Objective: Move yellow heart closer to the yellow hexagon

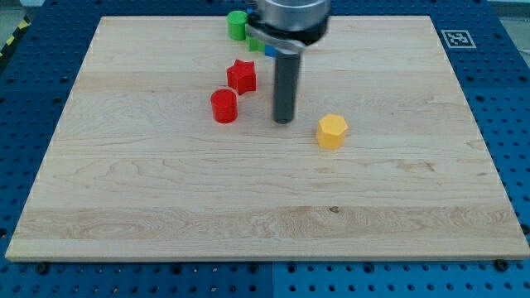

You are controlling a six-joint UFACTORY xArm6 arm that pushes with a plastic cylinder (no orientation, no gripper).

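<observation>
The yellow hexagon [331, 131] lies on the wooden board [166, 199], a little right of centre. My tip [284, 121] rests on the board just left of it, with a small gap between them. A red cylinder [224, 106] stands left of my tip and a red star [242, 75] lies above that. The yellow heart does not show; the arm may hide it.
A green cylinder [237, 24] stands near the board's top edge, beside the arm's body [290, 16]. Slivers of a green and a blue block [269, 50] peek out under the arm. Blue pegboard surrounds the board, with a marker tag [455, 37] at top right.
</observation>
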